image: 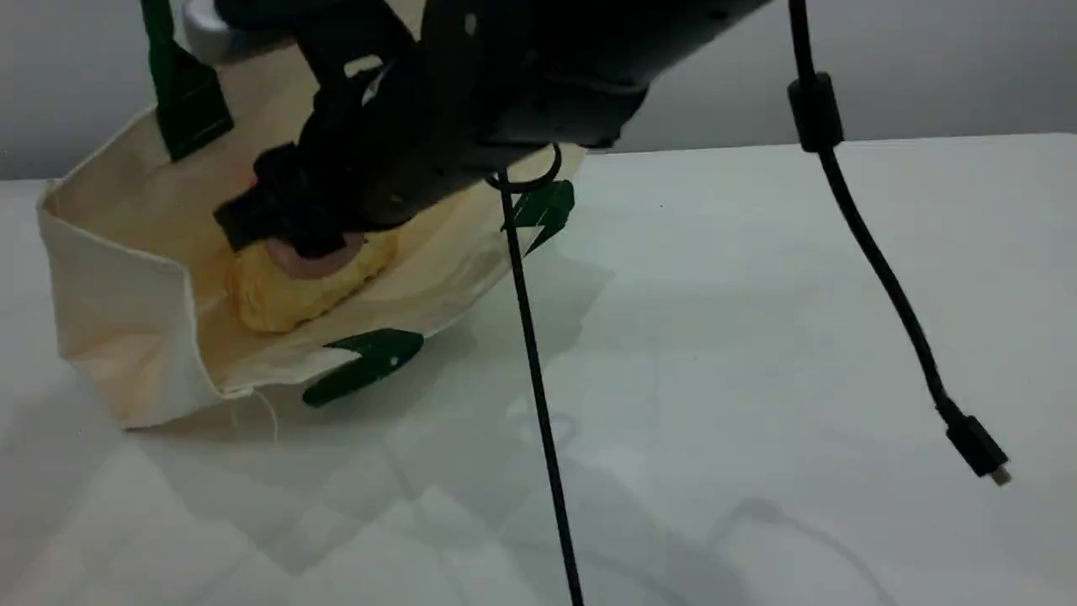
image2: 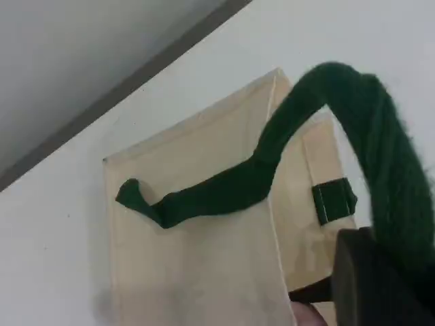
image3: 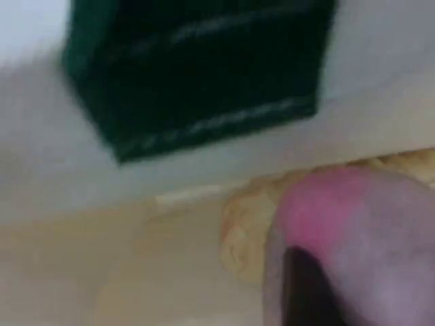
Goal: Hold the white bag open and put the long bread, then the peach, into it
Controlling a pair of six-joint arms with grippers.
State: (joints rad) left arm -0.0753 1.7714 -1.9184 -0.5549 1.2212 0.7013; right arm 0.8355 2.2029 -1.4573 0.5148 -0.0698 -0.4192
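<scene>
The white bag [image: 126, 278] lies on its side at the left of the table, its mouth open toward the front right. Inside it rests the long bread [image: 278, 303], golden and ridged. The peach [image: 315, 261] sits on top of the bread, with my right gripper [image: 307, 244] shut on it inside the bag. The right wrist view shows the peach [image3: 353, 231] close up against the bread [image3: 245, 231], below a green strap patch [image3: 197, 75]. My left gripper [image2: 380, 272] is shut on the bag's dark green handle [image2: 367, 136] and holds that handle [image: 181, 93] up at the top left.
A thin black cable [image: 530, 337] hangs down across the middle of the white table [image: 757, 337]. A second cable ends in a plug [image: 976, 446] at the right. The bag's lower green handle ends [image: 366, 362] are sewn to its fabric by its mouth.
</scene>
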